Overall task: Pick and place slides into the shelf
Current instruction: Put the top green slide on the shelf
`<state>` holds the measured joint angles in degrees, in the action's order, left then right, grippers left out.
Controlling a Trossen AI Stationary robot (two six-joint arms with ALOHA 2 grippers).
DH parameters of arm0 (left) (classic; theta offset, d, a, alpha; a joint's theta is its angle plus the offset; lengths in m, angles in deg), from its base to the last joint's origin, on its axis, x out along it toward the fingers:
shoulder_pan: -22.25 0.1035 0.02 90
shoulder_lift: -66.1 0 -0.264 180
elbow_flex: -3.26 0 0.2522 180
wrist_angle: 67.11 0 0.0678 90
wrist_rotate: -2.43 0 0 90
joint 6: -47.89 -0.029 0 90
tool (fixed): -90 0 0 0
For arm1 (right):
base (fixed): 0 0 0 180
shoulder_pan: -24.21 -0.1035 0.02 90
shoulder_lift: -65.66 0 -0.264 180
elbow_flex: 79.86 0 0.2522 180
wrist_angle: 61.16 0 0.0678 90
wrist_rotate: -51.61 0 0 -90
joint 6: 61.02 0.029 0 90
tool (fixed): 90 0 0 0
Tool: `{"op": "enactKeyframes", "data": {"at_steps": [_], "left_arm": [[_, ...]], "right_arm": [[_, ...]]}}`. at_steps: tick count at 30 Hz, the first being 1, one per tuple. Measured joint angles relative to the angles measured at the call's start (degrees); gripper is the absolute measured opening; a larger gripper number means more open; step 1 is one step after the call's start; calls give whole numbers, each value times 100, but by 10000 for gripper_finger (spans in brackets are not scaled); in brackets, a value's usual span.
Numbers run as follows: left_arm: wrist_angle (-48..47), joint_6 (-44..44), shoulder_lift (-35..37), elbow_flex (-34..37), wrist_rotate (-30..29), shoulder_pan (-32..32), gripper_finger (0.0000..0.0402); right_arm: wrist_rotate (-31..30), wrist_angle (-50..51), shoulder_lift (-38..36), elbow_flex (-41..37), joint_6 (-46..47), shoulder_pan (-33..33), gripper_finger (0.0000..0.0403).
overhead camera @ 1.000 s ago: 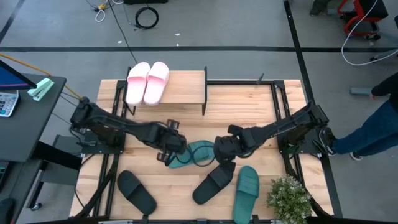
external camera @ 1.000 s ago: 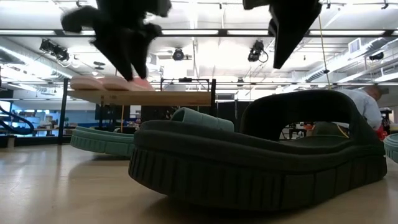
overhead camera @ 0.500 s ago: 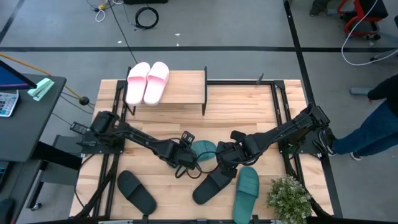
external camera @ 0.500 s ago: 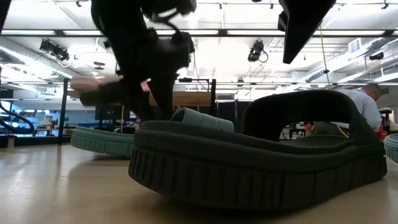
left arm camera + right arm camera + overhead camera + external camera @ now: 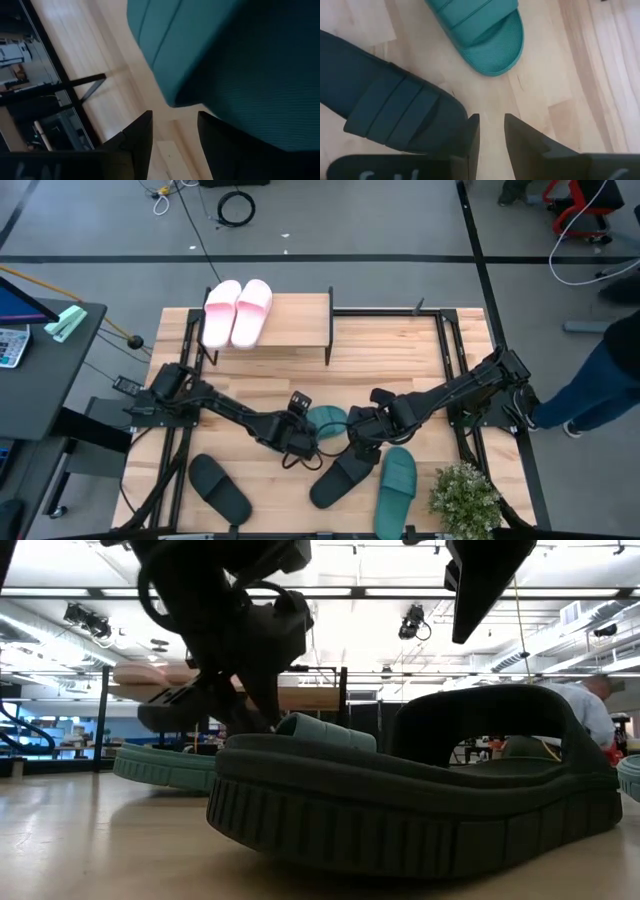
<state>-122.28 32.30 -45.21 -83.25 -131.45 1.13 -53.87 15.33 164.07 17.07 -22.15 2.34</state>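
Observation:
A teal slide (image 5: 327,418) lies mid-table between my two grippers. My left gripper (image 5: 306,434) is low at its left side and open. In the left wrist view (image 5: 175,131) the teal slide (image 5: 225,55) fills the picture just past the fingertips. My right gripper (image 5: 358,442) is open and hovers at the slide's right, over the far end of a black slide (image 5: 343,476). In the right wrist view (image 5: 492,127) the black slide (image 5: 395,115) lies beside one finger. The pink pair (image 5: 237,311) rests soles-down on the shelf (image 5: 295,320). My left gripper's fingers (image 5: 220,145) stand right at the rim of the teal slide's sole (image 5: 172,97), slanting down from the table's left. The slide lies flat on the table. Whether a finger touches it, I cannot tell.
A second teal slide (image 5: 397,486) and a second black slide (image 5: 220,488) lie near the table's near edge. A potted plant (image 5: 465,500) stands at the near right corner. In the low view the black slide (image 5: 400,800) blocks most of the table. A person (image 5: 610,380) stands off to the right.
My left gripper has come down from high above the table and moved right, reaching the teal slide's left side. My right gripper has shifted a little toward the near edge. Over the last half second the right one has kept almost still, while the left has still been moving.

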Motion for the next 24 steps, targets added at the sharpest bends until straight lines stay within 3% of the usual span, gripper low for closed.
{"op": "enactKeyframes", "data": {"at_steps": [9,24], "left_arm": [[228,-43,0,0,1,-371,162],[1757,-1340,0,-4,-82,9,162]], "right_arm": [[3,1,0,0,-7,0,96],[5,0,0,0,-50,-1,98]]}}
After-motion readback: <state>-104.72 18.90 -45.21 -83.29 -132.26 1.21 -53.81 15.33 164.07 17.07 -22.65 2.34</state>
